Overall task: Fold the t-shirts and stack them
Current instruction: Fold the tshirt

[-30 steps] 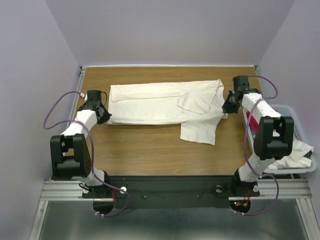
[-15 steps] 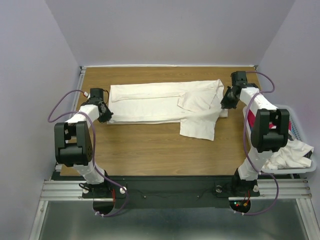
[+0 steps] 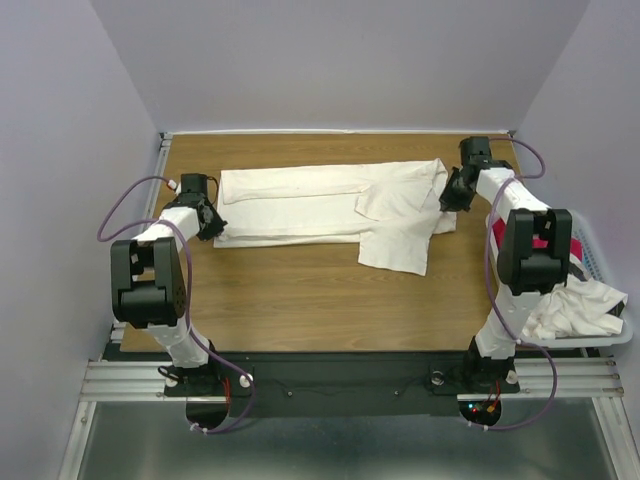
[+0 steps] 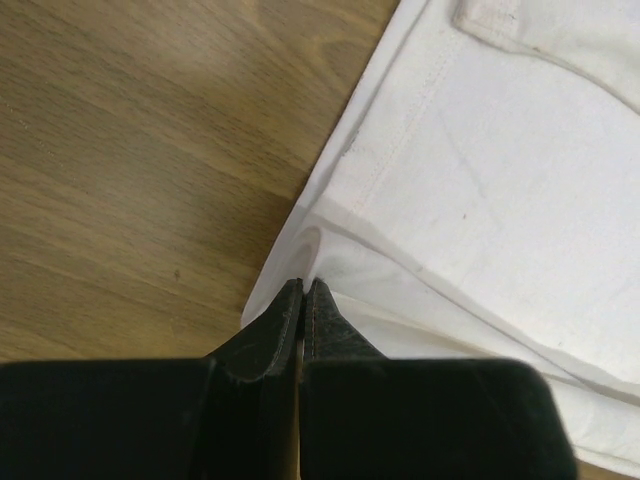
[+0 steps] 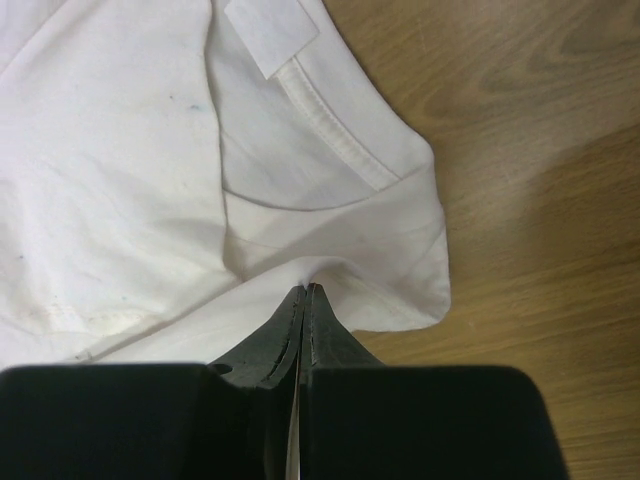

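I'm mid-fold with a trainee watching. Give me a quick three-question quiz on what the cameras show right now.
1. True or false: the off-white t-shirt lies inside the basket.
2. The right pincer is: A) open above bare wood; B) shut on the t-shirt beside its collar; C) inside the basket.
3. How many pincers grip the t-shirt?
Key: 1 false, it lies on the table; 2 B; 3 two, as the left pincer pinches its hem corner.

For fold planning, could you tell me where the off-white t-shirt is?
In top view, the off-white t-shirt lies between the left end effector and right end effector.
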Controlling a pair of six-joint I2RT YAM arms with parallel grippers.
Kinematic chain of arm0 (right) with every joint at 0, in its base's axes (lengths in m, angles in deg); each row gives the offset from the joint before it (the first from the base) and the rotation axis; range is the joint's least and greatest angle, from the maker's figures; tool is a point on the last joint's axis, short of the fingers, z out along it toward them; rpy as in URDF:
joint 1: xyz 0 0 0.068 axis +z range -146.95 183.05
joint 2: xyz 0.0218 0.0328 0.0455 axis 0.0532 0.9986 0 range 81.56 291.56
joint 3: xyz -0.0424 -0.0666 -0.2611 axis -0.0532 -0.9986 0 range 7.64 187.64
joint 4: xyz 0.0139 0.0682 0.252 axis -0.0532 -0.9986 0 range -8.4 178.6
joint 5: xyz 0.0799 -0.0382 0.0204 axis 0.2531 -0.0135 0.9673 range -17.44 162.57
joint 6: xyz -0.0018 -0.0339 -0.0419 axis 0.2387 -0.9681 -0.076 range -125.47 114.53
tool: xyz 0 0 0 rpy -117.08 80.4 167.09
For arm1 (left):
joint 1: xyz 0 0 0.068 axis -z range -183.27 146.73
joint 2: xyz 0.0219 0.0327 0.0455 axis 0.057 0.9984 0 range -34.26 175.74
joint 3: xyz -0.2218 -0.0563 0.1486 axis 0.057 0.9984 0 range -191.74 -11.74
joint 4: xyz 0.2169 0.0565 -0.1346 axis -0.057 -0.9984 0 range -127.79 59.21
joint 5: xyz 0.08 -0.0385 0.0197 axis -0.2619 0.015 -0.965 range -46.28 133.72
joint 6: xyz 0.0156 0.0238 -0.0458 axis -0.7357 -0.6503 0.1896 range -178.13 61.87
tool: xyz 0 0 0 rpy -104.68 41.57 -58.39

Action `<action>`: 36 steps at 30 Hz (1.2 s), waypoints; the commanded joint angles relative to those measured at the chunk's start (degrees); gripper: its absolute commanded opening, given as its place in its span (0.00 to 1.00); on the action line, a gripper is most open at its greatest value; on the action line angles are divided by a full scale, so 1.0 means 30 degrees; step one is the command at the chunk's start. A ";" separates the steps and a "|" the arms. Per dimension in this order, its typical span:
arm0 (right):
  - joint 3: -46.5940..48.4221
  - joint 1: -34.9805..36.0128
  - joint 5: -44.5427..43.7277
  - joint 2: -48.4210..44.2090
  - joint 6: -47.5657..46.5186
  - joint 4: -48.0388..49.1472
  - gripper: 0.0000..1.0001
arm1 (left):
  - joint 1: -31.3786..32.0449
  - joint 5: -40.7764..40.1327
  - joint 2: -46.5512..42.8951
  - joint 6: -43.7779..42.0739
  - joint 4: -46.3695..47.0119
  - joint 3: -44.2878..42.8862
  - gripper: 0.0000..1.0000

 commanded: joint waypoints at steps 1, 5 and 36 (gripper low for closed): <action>0.1125 -0.0035 0.0182 0.0532 -0.0206 0.0217 0.01 | -0.0170 -0.0420 0.0259 -0.0119 0.0845 -0.0458 0.00; 0.1330 -0.0035 0.0212 0.0942 -0.0118 0.0246 0.01 | -0.0170 -0.0449 0.0728 -0.0090 0.1167 -0.0458 0.00; -0.9036 0.1897 0.3082 -0.7580 0.0935 0.1387 0.51 | 0.6327 0.2154 -0.6890 0.0875 0.0727 0.3264 0.84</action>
